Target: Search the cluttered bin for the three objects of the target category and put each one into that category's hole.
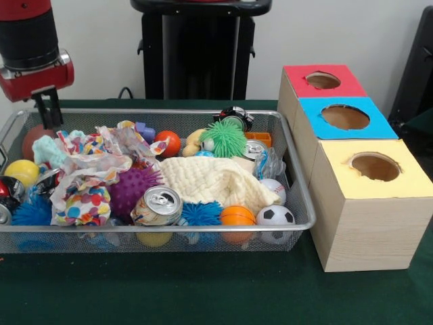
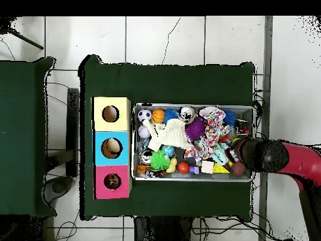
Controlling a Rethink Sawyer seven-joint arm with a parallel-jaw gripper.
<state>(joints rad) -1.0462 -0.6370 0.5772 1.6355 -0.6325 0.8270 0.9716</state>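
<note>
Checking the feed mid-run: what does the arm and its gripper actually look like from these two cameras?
The arm is a thick round cylinder, black in the middle with glossy red sections above and below it and a thin silver band between the black and the lower red collar. Below hangs a slim black gripper, much narrower than the arm. From overhead the arm shows as a red tube ending in a black rounded joint. No cables or markings are visible.

A: Where is the clutter?
B: In a wire mesh bin [image 1: 298, 177], heaped with balls, spiky toys, cans and cloths.

A: And the holes?
B: Three boxes stand in a row just beside the bin: a red-topped box [image 1: 323, 81], a blue-topped box [image 1: 346, 118], a yellow-topped box [image 1: 374, 169]. Each top has one round hole.
</note>
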